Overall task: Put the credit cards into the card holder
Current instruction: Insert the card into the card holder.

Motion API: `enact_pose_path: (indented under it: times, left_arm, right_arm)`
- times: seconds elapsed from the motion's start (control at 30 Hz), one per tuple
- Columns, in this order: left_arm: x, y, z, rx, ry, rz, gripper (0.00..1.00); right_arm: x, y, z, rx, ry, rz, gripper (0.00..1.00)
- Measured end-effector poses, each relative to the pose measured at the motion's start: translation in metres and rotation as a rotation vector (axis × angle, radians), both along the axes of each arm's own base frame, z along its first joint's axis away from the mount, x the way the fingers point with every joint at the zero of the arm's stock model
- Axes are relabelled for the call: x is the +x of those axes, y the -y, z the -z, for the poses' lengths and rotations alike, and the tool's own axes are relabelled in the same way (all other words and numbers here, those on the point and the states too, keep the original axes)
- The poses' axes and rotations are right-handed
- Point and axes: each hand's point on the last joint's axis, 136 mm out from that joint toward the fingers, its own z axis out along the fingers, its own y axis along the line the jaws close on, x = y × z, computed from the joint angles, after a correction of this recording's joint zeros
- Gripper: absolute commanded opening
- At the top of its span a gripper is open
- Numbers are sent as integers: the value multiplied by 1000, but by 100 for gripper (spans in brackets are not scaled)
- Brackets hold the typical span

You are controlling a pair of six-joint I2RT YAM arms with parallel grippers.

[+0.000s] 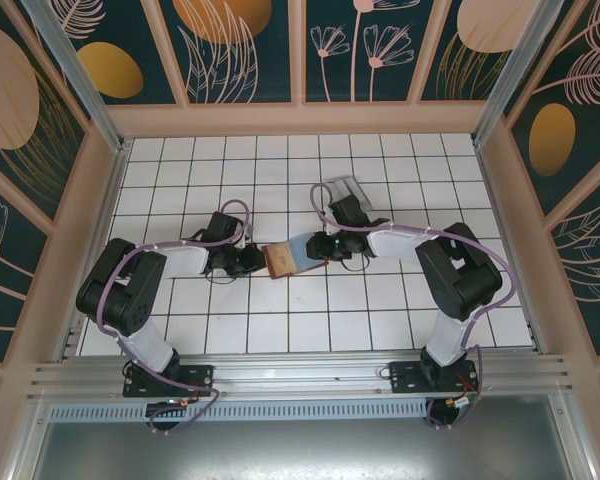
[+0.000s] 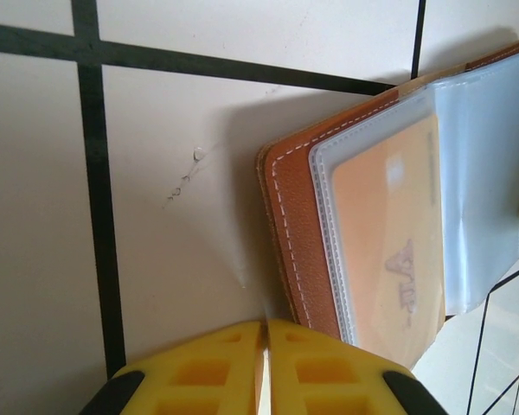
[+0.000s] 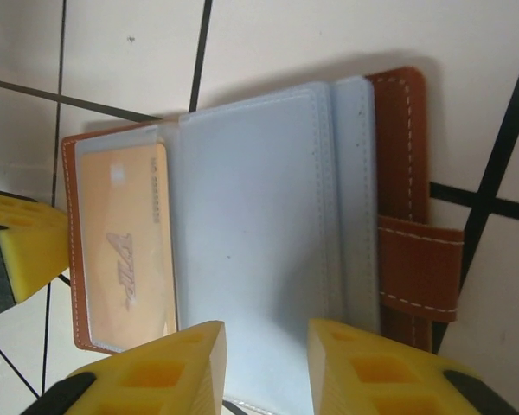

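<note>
The card holder (image 1: 283, 260) lies open on the white tiled floor between my two grippers. It is brown leather with white stitching (image 2: 292, 225) and pale clear sleeves (image 3: 259, 199), and its clasp strap (image 3: 419, 268) sticks out on the right. An orange card (image 3: 125, 238) sits inside the left sleeve, also seen in the left wrist view (image 2: 389, 233). My left gripper (image 2: 266, 341) is nearly shut, its tips against the holder's near cover edge. My right gripper (image 3: 266, 363) is open just above the sleeves, nothing between its fingers.
A clear greyish tray (image 1: 352, 188) lies behind the right arm. Wooden walls enclose the tiled floor (image 1: 280, 320). Both arms reach in toward the middle, with open tiles in front of them and at the back.
</note>
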Motion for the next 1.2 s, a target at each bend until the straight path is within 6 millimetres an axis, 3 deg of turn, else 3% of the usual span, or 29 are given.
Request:
enact_pose_path:
  times: [0.1, 0.3, 0.57, 0.77, 1.0, 1.1, 1.2]
  left_arm:
    - [0, 0, 0, -1, 1, -1, 14]
    - [1, 0, 0, -3, 3, 0, 14]
    - [1, 1, 0, -4, 3, 0, 15]
    - [1, 1, 0, -3, 5, 0, 16]
    - [1, 1, -1, -3, 6, 1, 16]
    - [2, 1, -1, -4, 6, 1, 16]
    - [2, 1, -1, -4, 6, 1, 16]
  right_arm:
    - [-5, -5, 4, 4, -15, -18, 30]
    - [-5, -10, 4, 22, -14, -22, 44]
    - [-7, -22, 5, 90, -33, -57, 40]
    - [-11, -45, -8, 215, -48, -99, 38]
    - [-18, -71, -40, 398, -41, -173, 37]
    - [-20, -70, -44, 408, -30, -177, 42]
    - [-17, -54, -50, 371, 4, -126, 48]
